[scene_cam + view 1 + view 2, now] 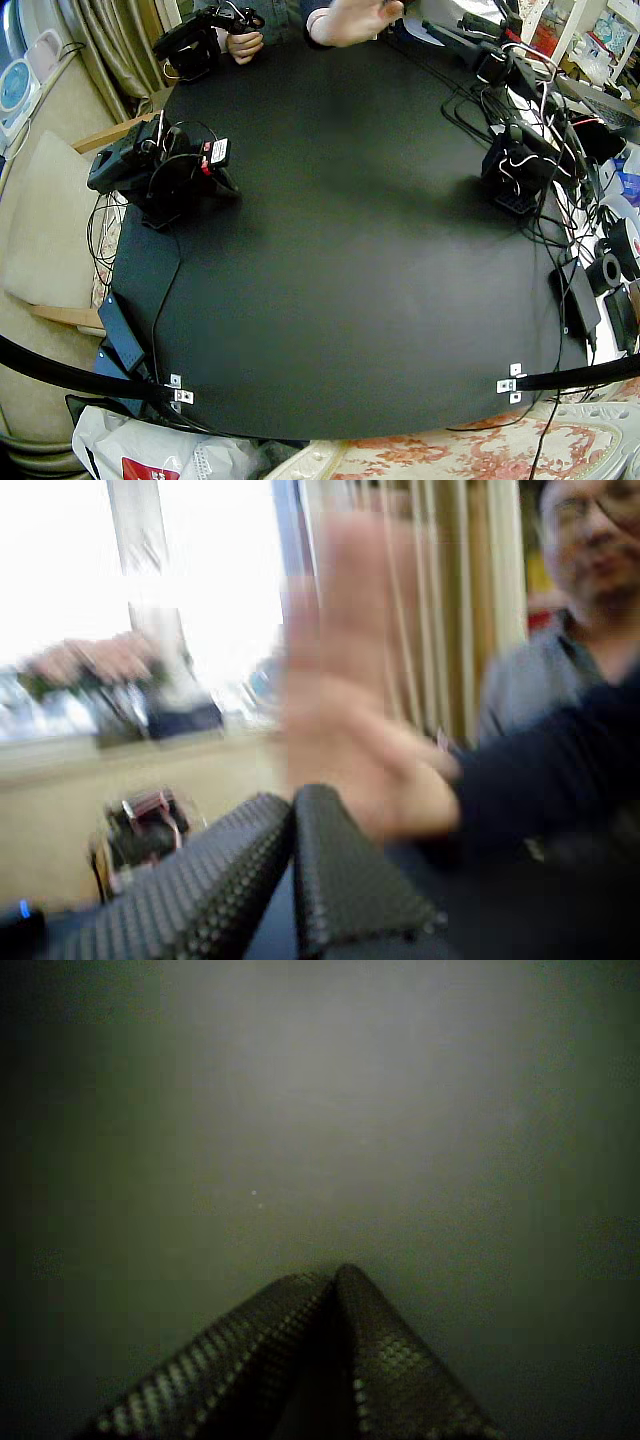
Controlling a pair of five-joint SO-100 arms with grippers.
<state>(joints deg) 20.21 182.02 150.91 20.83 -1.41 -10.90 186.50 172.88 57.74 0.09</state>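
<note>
Both arms sit on a round black table with nothing lying near them. My right gripper rests low by the table's edge. In a wrist view its jaws are pressed together, with only dark tabletop in front of them. My left gripper is raised and stretched out toward the far edge. Its textured jaws are shut on nothing and point across the table at a person's raised, blurred hand. The right arm shows small behind them.
A person sits at the far edge with one hand lifted over the table and the other on a leader arm. Cables and electronics crowd the table's edge by the left arm. Curtains and a chair stand beside the right arm.
</note>
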